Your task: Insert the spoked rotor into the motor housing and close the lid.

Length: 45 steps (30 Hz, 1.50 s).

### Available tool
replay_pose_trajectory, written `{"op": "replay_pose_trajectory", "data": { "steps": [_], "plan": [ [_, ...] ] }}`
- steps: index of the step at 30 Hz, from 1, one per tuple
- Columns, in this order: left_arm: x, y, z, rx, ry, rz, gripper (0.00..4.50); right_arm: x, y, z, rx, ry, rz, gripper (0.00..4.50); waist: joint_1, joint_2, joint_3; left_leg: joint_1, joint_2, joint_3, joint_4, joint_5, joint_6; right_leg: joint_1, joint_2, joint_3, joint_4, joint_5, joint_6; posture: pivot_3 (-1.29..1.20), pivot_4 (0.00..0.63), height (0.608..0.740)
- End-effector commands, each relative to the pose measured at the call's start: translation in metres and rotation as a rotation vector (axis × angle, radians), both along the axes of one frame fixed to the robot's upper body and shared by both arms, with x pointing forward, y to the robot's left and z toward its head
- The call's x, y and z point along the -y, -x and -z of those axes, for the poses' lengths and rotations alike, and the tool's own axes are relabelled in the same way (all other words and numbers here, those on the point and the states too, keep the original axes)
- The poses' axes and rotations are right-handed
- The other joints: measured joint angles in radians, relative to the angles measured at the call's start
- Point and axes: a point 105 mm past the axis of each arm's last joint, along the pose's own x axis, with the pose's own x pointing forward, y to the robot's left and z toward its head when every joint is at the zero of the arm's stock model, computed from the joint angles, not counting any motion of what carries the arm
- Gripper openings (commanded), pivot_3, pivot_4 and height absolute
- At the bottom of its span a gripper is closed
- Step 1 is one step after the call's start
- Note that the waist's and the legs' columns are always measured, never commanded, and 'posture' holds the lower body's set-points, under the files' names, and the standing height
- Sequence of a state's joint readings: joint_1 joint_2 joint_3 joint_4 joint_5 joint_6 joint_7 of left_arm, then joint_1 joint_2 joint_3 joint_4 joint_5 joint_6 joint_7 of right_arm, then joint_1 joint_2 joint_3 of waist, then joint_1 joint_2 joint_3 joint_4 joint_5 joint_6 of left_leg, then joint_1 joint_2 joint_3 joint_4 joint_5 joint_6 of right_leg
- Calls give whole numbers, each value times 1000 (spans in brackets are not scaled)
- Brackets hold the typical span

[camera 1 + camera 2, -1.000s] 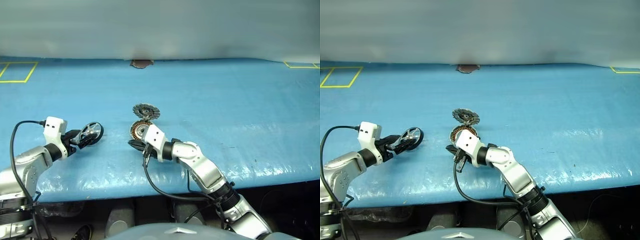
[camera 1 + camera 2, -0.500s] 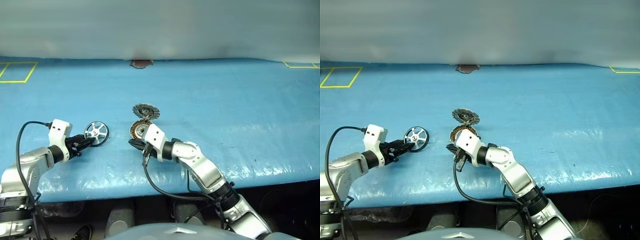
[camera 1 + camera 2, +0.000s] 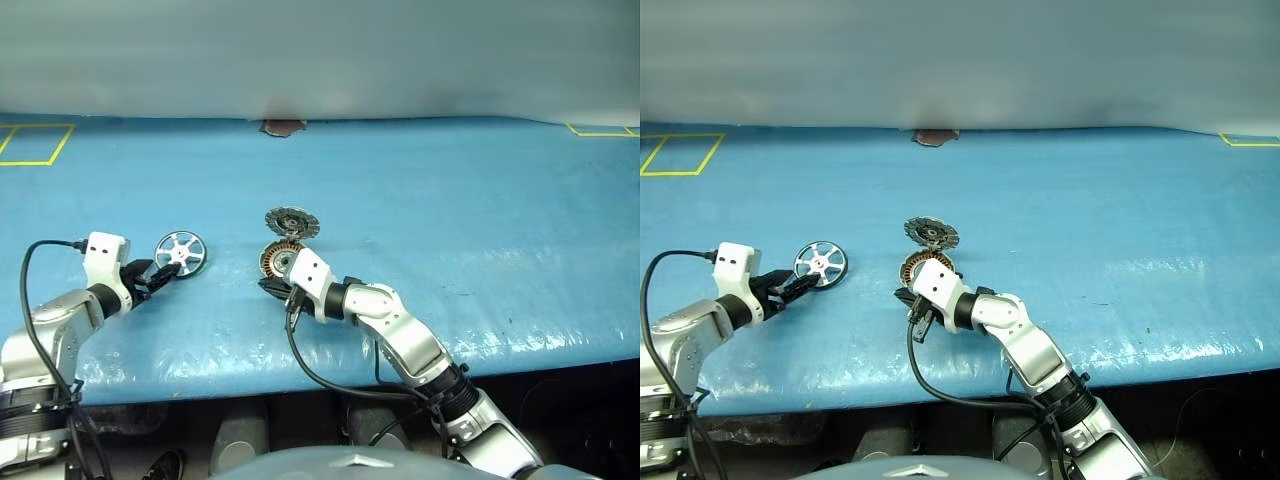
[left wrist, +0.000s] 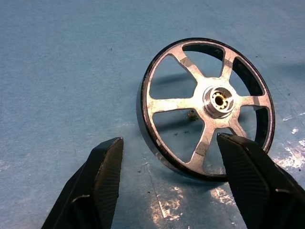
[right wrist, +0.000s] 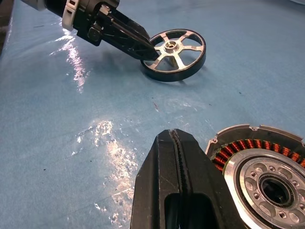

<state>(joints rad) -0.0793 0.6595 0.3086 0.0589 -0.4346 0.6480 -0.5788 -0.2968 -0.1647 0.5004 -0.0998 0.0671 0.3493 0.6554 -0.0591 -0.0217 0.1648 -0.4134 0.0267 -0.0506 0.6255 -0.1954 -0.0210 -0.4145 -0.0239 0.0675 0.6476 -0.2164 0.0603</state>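
Note:
The spoked rotor (image 3: 181, 251), a silvery wheel with a dark rim, rests on the blue mat at the left. My left gripper (image 3: 165, 271) is open just in front of it, to its left. In the left wrist view its fingers (image 4: 107, 167) flank the rotor's (image 4: 205, 105) near rim. The motor housing (image 3: 278, 258), with copper windings showing, sits mid-table and is partly hidden by my right wrist. The lid (image 3: 291, 221) lies open just beyond the housing, joined to its edge. My right gripper (image 5: 175, 136) is shut, empty, and lies beside the housing (image 5: 259, 167).
Yellow tape squares mark the mat's far left (image 3: 35, 143) and far right (image 3: 600, 130) corners. A small brown patch (image 3: 283, 127) sits at the back edge. The mat's front edge runs just under both forearms.
The rotor was gripped on edge in my left gripper a second ago. It now rests on the mat a little farther back, its face showing, and the fingers have come off it. The right arm kept still.

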Motion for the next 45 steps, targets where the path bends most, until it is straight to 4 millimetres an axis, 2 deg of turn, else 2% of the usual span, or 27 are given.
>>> {"op": "replay_pose_trajectory", "data": {
  "steps": [1, 5, 10, 14, 20, 24, 31, 34, 37, 39, 43, 45],
  "plan": [
    [-9, -7, -19, 84, -7, -44, 3198, -2, -1, -11, 36, -37, -6, 0, 0, 0, 0, 0, 0, 0, 0, 0, 0, 0, 0, 0, 0, 0, 0, 0, 150, 740],
    [-8, -12, -32, 167, 9, -58, 3198, -3, -2, -11, 35, -34, -3, 0, 0, 0, 0, 0, 0, 0, 0, 0, 0, 0, 0, 0, 0, 0, 0, 0, 150, 740],
    [-11, -14, -36, 194, -1, -74, 3198, -2, -3, -11, 37, -31, 1, 0, 0, 0, 0, 0, 0, 0, 0, 0, 0, 0, 0, 0, 0, 0, 0, 0, 150, 740],
    [-5, -15, -39, 204, 15, -41, 3198, -2, -3, -11, 40, -32, 2, 0, 0, 0, 0, 0, 0, 0, 0, 0, 0, 0, 0, 0, 0, 0, 0, 0, 150, 740],
    [10, -14, -36, 181, 41, 44, 3198, -2, -4, -11, 43, -31, 7, 0, 0, 0, 0, 0, 0, 0, 0, 0, 0, 0, 0, 0, 0, 0, 0, 0, 150, 740],
    [11, -15, -34, 167, 19, 58, 3198, -1, -4, -11, 44, -31, 15, 0, 0, 0, 0, 0, 0, 0, 0, 0, 0, 0, 0, 0, 0, 0, 0, 0, 150, 740],
    [11, -13, -17, 87, -1, 62, 3198, 1, -5, -11, 47, -34, 29, 0, 0, 0, 0, 0, 0, 0, 0, 0, 0, 0, 0, 0, 0, 0, 0, 0, 150, 740],
    [11, -11, -8, 46, 2, 53, 2661, 1, -5, -11, 47, -35, 31, 0, 0, 0, 0, 0, 0, 0, 0, 0, 0, 0, 0, 0, 0, 0, 0, 0, 150, 740],
    [13, -8, -3, 21, 18, 60, 1650, 1, -4, -11, 47, -36, 32, 0, 0, -1, 0, 0, 0, 0, 0, 0, 0, 0, 0, 0, 0, 0, 0, 0, 150, 740],
    [13, -7, 0, 13, 20, 60, 1650, 1, -5, -11, 47, -35, 35, 0, 0, 0, 0, 1, 0, 0, 0, 0, 0, 1, 0, 0, 0, 0, 0, 0, 150, 740],
    [13, -6, 1, 8, 16, 61, 952, 2, -5, -12, 48, -35, 38, 0, 0, 0, -1, 1, 0, 0, 1, 0, 0, 1, 0, 0, 1, 0, 0, 0, 150, 740],
    [13, -7, -1, 21, 19, 59, 954, 2, -5, -12, 49, -34, 39, 0, 0, 0, -1, 1, 0, 0, 1, 0, 0, 1, 0, 0, 1, 0, 0, 0, 150, 740]
  ]
}}
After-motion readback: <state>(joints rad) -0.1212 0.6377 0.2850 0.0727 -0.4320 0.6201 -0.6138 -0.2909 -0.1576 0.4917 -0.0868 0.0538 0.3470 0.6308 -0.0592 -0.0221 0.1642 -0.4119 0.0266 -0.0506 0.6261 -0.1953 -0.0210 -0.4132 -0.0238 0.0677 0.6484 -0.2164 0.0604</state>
